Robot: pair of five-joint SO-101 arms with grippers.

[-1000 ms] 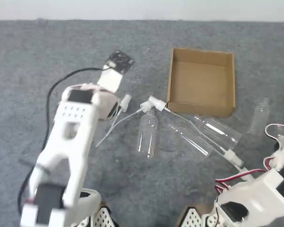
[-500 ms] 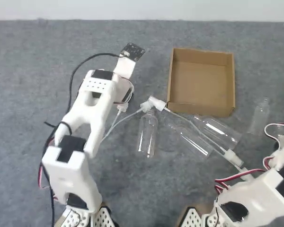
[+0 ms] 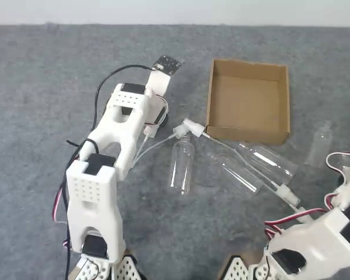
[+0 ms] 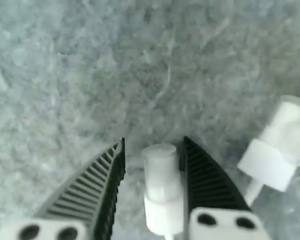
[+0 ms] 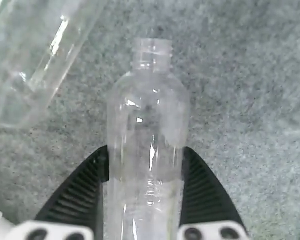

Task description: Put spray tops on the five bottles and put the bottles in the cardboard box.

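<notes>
Over the last second the left arm has come down from above the grey desk (image 3: 41, 87) and moved a little to the right. Its left gripper (image 4: 153, 145) now sits over a white spray top (image 4: 160, 190). The jaws are partly open around this spray top: 1 jaw lies just beside it and the other stands apart with a gap.

A second spray top (image 4: 275, 150) lies close by, near the neck of a clear bottle (image 3: 182, 163) lying on the desk. The cardboard box (image 3: 248, 65) stands beyond them, and nothing is seen inside it.

In front of the box lie 2 more bottles (image 3: 236, 170), side by side, with a third spray top (image 3: 289, 193) near them. None of these things has shifted.

The right arm has kept its place at the desk's right edge. The right gripper (image 5: 145, 152) has its jaws against both sides of an uncapped bottle (image 5: 147, 115), which lies to the right of the box.
</notes>
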